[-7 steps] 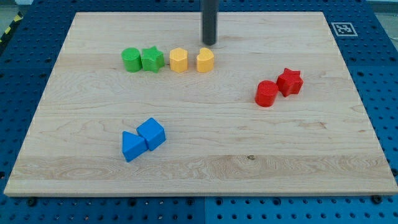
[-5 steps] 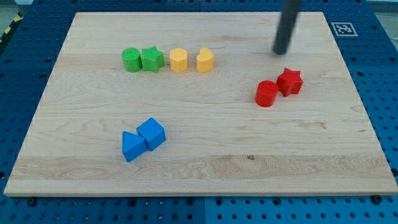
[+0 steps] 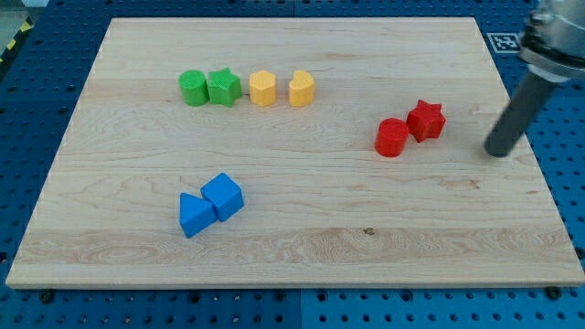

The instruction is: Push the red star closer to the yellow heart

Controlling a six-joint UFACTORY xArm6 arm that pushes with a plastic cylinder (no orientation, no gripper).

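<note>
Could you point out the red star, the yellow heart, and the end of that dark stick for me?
red star [image 3: 426,120], camera view, centre of its top face.
yellow heart [image 3: 302,88], camera view, middle of its top.
my tip [image 3: 499,152], camera view, the rod's very end, to the view's right of the red star, apart from it.

Rod [image 3: 521,105] blurred, upper part cut off by view's top-right edge; arm above out of frame. Surface [image 3: 292,247] near corners ran close to view's bottom edge, bottom-left corner partly cropped. Red star [image 3: 426,120] touched red cylinder [image 3: 392,137], contact faces hidden. Blue cube [image 3: 223,196] hid part of blue triangular block [image 3: 195,215]. Marker [image 3: 504,42] pattern too small to read.
</note>
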